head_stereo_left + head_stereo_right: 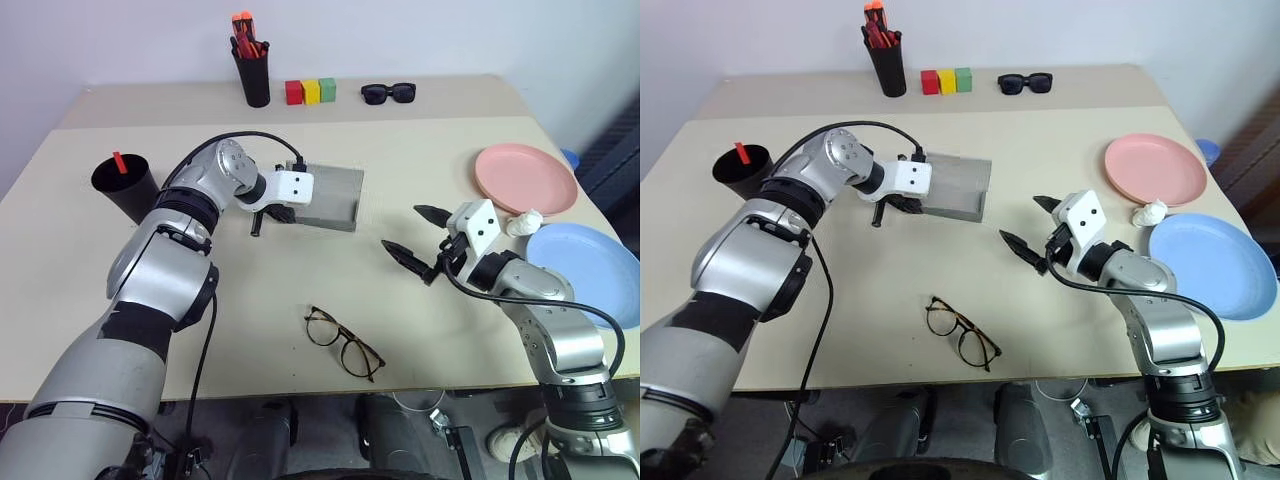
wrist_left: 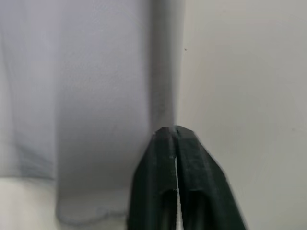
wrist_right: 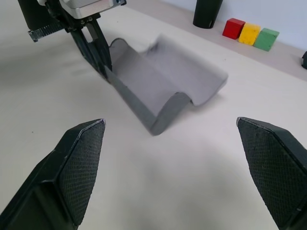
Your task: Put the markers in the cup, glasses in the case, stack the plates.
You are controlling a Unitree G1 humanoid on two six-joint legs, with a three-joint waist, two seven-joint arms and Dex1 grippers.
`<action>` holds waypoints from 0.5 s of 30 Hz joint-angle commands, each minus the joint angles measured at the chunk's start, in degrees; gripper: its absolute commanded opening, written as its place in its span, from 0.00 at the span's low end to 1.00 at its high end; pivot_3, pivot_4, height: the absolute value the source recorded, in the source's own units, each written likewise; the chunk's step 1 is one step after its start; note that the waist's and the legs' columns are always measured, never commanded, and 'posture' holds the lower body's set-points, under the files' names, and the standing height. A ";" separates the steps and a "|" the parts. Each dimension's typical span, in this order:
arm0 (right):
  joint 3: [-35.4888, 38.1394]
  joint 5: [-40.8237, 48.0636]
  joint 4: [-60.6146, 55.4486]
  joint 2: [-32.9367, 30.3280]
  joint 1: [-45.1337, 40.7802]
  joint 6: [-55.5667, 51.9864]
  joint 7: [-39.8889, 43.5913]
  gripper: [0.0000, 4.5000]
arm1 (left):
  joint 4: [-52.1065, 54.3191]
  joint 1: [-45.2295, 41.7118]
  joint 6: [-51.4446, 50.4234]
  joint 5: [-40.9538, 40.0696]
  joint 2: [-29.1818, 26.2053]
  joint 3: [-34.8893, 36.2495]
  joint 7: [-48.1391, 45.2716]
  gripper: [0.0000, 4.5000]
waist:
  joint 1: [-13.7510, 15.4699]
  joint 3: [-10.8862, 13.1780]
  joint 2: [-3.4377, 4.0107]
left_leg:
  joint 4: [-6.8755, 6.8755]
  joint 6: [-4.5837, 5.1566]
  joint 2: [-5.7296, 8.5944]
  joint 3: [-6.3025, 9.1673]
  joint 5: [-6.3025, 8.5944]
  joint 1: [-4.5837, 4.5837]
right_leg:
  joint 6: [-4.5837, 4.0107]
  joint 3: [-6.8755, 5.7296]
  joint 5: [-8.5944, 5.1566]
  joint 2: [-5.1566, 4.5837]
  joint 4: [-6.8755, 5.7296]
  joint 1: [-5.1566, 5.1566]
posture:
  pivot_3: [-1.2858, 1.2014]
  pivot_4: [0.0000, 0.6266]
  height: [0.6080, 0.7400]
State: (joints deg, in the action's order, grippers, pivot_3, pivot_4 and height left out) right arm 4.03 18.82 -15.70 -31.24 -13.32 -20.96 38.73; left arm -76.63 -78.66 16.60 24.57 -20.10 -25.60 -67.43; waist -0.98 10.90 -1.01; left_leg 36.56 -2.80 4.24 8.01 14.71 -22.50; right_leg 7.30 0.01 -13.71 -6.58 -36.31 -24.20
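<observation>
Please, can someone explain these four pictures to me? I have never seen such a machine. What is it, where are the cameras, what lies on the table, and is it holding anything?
This is a humanoid robot with two arms. Two pictures come from cameras in its head, looking down at a table. The other two come from a camera on each wrist.

Each arm ends in a hand with two black fingers. The left hand is shut at the edge of an open grey case; whether it grips that edge is unclear. The right hand is open and holds nothing.

On the table lie brown glasses, a pink plate, a blue plate, and a black cup with a red marker in it. At the back stand a pen cup, three coloured blocks and sunglasses.
</observation>
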 commanded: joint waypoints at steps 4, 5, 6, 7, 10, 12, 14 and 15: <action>0.89 0.16 0.00 -0.69 -1.94 0.95 0.34 1.00 | 1.16 -1.19 0.41 -1.98 -1.61 3.15 -3.28 0.01 | -0.08 0.00 0.00 | 0.06 0.00 0.00 0.00 0.00 0.00 | 0.00 0.00 0.00 0.00 -0.04 0.00 | 0.52 0.24 1.00; 0.81 0.11 0.34 -0.70 -2.24 1.04 0.45 1.00 | 1.43 -1.12 0.11 -2.55 -1.68 3.75 -4.49 0.01 | -0.09 0.00 0.00 | 0.08 0.00 0.00 0.00 0.00 0.00 | 0.00 0.00 0.00 0.00 -0.05 0.00 | 0.52 0.24 1.00; 0.81 0.10 0.57 -0.74 -2.44 1.12 0.56 1.00 | 1.79 -1.05 -0.22 -3.16 -1.70 4.41 -5.88 0.01 | -0.08 0.00 0.00 | 0.11 0.00 0.00 0.00 0.00 0.00 | 0.00 0.00 0.00 0.00 -0.07 0.00 | 0.52 0.24 1.00; 0.82 0.09 0.85 -0.77 -2.66 1.20 0.67 1.00 | 2.17 -1.00 -0.57 -3.88 -1.71 5.06 -7.42 0.01 | -0.04 0.00 0.00 | 0.13 0.00 0.00 0.00 0.00 -0.01 | 0.00 0.00 0.00 0.00 -0.08 0.00 | 0.52 0.24 1.00; 0.88 -0.04 2.04 -0.92 -3.15 1.79 1.22 1.00 | 4.37 -0.46 -3.13 -6.81 -1.96 7.36 -13.48 0.01 | -0.06 0.00 0.00 | 0.25 0.05 0.00 0.00 0.03 -0.05 | 0.00 0.00 0.00 0.01 -0.12 0.01 | 0.52 0.24 1.00; 0.94 -0.08 2.64 -1.04 -3.24 2.20 1.65 1.00 | 6.55 0.58 -5.40 -8.18 -2.48 8.17 -16.81 0.01 | -0.08 0.00 0.00 | 0.35 0.09 0.01 0.00 0.05 -0.10 | 0.01 0.00 0.01 0.01 -0.15 0.01 | 0.52 0.24 1.00; 1.06 0.00 2.76 -1.10 -3.15 2.39 1.90 1.00 | 9.06 2.05 -7.07 -8.66 -3.15 8.32 -18.11 0.01 | -0.15 0.00 0.01 | 0.40 0.11 0.01 0.00 0.06 -0.11 | 0.02 0.00 0.02 0.01 -0.18 0.01 | 0.52 0.24 1.00; 1.23 0.06 2.97 -1.17 -3.05 2.56 2.08 1.00 | 10.92 3.34 -8.49 -9.13 -3.66 8.38 -19.25 0.01 | -0.27 0.00 0.01 | 0.42 0.11 0.01 0.00 0.07 -0.11 | 0.02 0.00 0.02 0.00 -0.22 0.01 | 0.52 0.24 1.00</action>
State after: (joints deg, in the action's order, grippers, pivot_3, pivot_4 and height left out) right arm 4.01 18.70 -11.97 -31.56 -15.88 -19.70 40.48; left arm -68.62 -75.77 9.74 17.17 -22.73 -18.66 -84.75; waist -1.24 10.90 -1.00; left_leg 36.99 -2.69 4.25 8.01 14.77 -22.59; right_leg 7.33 0.02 -13.69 -6.57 -36.56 -24.19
